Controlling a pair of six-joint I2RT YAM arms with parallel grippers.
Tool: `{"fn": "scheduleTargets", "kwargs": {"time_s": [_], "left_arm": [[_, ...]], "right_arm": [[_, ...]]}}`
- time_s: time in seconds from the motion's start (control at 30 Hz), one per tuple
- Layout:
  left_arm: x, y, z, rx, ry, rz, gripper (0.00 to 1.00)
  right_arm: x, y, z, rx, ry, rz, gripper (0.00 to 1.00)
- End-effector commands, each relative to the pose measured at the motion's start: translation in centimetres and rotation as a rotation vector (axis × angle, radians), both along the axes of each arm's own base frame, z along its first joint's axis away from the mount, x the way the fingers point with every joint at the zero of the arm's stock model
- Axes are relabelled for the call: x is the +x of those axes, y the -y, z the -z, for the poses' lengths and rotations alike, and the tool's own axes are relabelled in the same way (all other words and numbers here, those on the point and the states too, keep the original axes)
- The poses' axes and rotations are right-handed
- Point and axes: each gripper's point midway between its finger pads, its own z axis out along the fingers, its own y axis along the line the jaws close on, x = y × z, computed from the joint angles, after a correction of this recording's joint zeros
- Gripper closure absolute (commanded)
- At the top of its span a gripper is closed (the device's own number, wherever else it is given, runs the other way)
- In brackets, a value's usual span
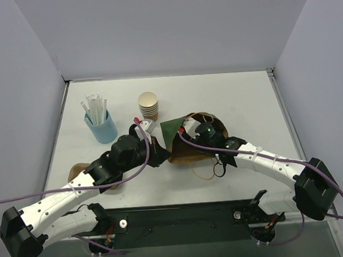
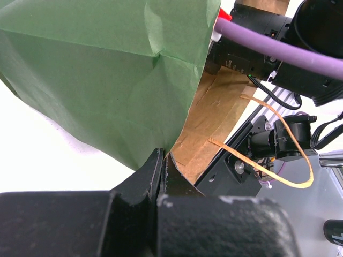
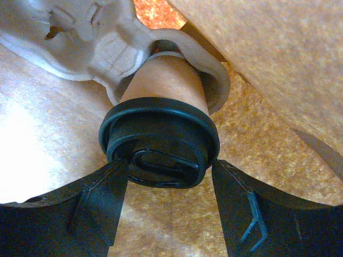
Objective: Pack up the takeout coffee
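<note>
The takeout coffee [image 3: 163, 85], a kraft cup with a black lid [image 3: 155, 136], sits in a ring of a grey pulp carrier [image 3: 80, 43] inside the brown paper bag [image 1: 188, 154]. My right gripper [image 3: 170, 163] reaches into the bag's mouth, its fingers against both sides of the lid. In the top view its fingertips and the cup are hidden in the bag. My left gripper [image 2: 162, 160] is shut on the bag's brown edge [image 2: 214, 123], beside the green flap [image 2: 107, 75], holding the mouth open [image 1: 160, 154].
A blue cup of wrapped straws [image 1: 100, 124] and a stack of lidless tan cups [image 1: 149, 105] stand behind the left arm. A brown round thing [image 1: 77, 170] lies partly under the left arm. The bag's paper handle [image 1: 207, 173] trails toward the front.
</note>
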Motion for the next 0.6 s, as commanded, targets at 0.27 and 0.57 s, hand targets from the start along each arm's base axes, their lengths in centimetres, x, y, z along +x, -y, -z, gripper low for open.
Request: {"fn": "scheduleTargets", "kwargs": {"time_s": [0.27, 0.57], "left_arm": [[-0.33, 0.19, -0.93, -0.012, 0.013, 0.026, 1.0], [-0.36, 0.04, -0.73, -0.009, 0.008, 0.022, 1.0]], "right_arm": [[0.97, 0.63, -3.09, 0.155, 0.054, 0.089, 0.2], [1.21, 0.33, -2.8, 0.16, 0.041, 0.099, 0.15]]}}
